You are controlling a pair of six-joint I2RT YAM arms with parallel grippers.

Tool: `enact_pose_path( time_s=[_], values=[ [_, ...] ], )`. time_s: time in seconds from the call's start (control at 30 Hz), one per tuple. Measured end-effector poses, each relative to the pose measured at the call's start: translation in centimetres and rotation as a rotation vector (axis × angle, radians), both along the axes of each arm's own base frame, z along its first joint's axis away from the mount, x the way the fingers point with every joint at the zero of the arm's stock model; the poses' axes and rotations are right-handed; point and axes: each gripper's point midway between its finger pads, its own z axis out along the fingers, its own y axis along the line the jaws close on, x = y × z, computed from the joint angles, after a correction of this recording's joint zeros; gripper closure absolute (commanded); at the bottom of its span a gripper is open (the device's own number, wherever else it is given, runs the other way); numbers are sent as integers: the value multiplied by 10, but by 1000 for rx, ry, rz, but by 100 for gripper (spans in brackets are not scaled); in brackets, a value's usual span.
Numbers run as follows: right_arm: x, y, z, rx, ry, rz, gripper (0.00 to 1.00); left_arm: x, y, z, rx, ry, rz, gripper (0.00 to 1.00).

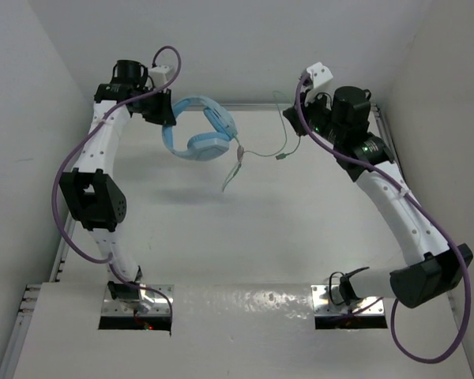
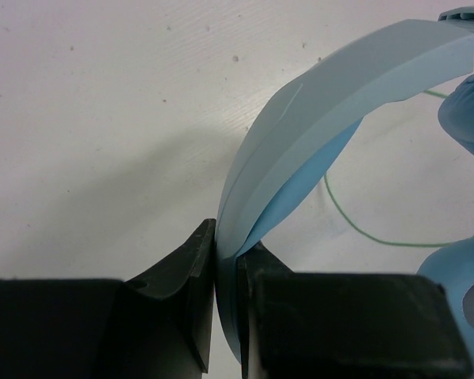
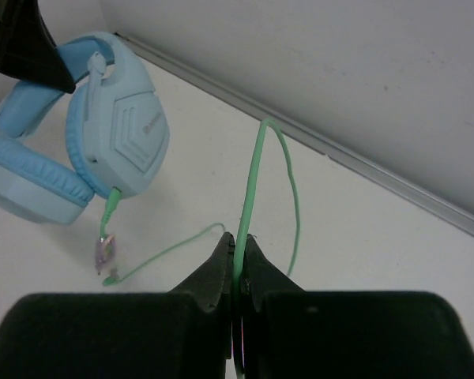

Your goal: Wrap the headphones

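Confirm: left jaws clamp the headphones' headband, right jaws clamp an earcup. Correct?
Wrong on the right side. The right gripper is shut on the thin green cable, not an earcup. The right wrist view shows the cable pinched between its jaws, with the earcup off to the left, untouched. The left gripper does clamp the headband of the headphones.

The headphones (image 1: 201, 130) were smooth light blue plastic; the headband (image 2: 332, 95) had a satin sheen and one fine scratch. The earcup shell (image 3: 130, 134) was hard moulded plastic with raised angular lines. The ear pads (image 3: 31, 189) looked softer, matt, leather-like. The cable (image 3: 249, 181) had a thin, smooth, pale green sheath. The left hand (image 2: 225, 253) and right hand (image 3: 235, 253) were matt black plastic. The surface (image 2: 103, 103) was white, matt, faintly grained and speckled. The base plates (image 1: 136, 304) were bright reflective metal.
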Motion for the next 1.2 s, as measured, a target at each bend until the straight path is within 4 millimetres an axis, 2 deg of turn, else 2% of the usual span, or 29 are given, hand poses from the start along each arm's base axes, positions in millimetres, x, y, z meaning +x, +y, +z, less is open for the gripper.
enact_pose_path(
  time_s=[0.13,0.2,0.3,0.37,0.47,0.6,0.7,0.77,0.83,1.03,1.13,1.2],
  values=[
    [4,-9,-8,-42,24,-44,100,-3,-12,0,7,-16,-62,100],
    [17,-14,-2,-46,22,-74,100,-6,-20,1,4,-22,-107,100],
    [52,-26,18,-8,-5,-147,100,-13,-35,0,2,-25,-177,100],
    [80,-28,33,41,-23,-178,100,-19,-48,-3,7,-23,-223,100],
    [116,-16,44,126,-30,-173,100,-32,-73,-14,16,0,-299,100],
    [148,10,38,243,9,-118,100,-54,-100,-38,30,61,-383,100],
    [155,23,31,311,50,-90,100,-69,-112,-54,38,108,-424,100],
    [157,28,39,356,49,-76,100,-75,-114,-64,43,135,-432,100],
    [156,30,58,399,19,-67,100,-78,-110,-74,63,152,-433,100],
    [146,22,147,500,-200,-51,100,-85,-95,-100,170,168,-479,100],
    [141,13,166,517,-253,-84,100,-92,-98,-102,185,169,-525,100],
    [140,6,161,512,-249,-123,100,-96,-103,-101,175,174,-543,100]
  ],
)
